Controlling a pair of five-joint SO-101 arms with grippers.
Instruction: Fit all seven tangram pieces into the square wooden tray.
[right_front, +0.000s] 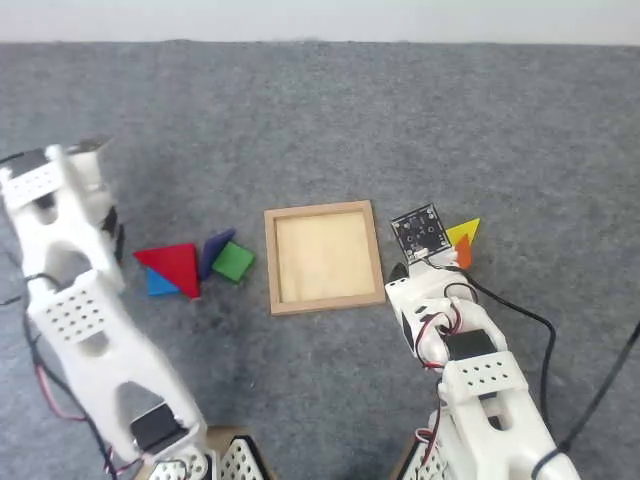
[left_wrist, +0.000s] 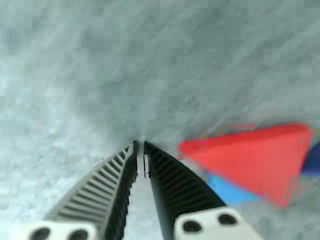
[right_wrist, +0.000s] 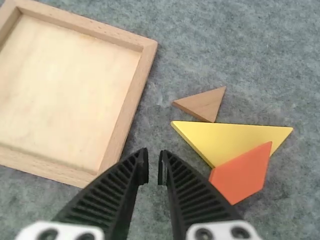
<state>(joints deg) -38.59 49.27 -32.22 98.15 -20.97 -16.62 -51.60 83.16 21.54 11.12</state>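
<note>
My left tool (left_wrist: 140, 145) hung over the grey tabletop (right_front: 300, 120), its jaws all but closed with a thin slit between them and nothing held. Just beside it lay the red triangle (left_wrist: 255, 155), overlapping a blue triangle (left_wrist: 227, 190). A dark blue piece (right_front: 215, 248) and a green square (right_front: 234, 262) lay next to those, left of the tray (right_front: 325, 212). My right tool (right_wrist: 153, 160) stood by the tray's right rim, jaws nearly together and empty. The tray lay flat in the middle, with no pieces in it. Right of it were a brown triangle (right_wrist: 202, 103), a yellow triangle (right_wrist: 225, 137) and an orange parallelogram (right_wrist: 242, 172) overlapping the yellow one's edge.
</note>
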